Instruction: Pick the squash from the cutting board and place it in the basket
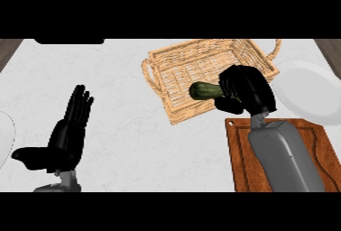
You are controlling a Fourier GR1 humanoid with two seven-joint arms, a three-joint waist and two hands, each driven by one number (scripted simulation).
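Holding the squash (206,90) over my basket (178,67) | right hand (245,89) curled round it, tip poking left | left hand (70,128) open, resting

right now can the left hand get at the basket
Probably yes: the left hand rests open with bare counter between it and the basket. The right hand holds the squash over it.

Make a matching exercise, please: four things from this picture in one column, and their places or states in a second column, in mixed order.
Things:
1. squash
2. right hand
3. left hand
4. cutting board

Places or states:
A. open, fingers straight, at the view's left
B. under the right forearm
C. held over the wicker basket
D. curled round the squash

Pairs: 1-C, 2-D, 3-A, 4-B
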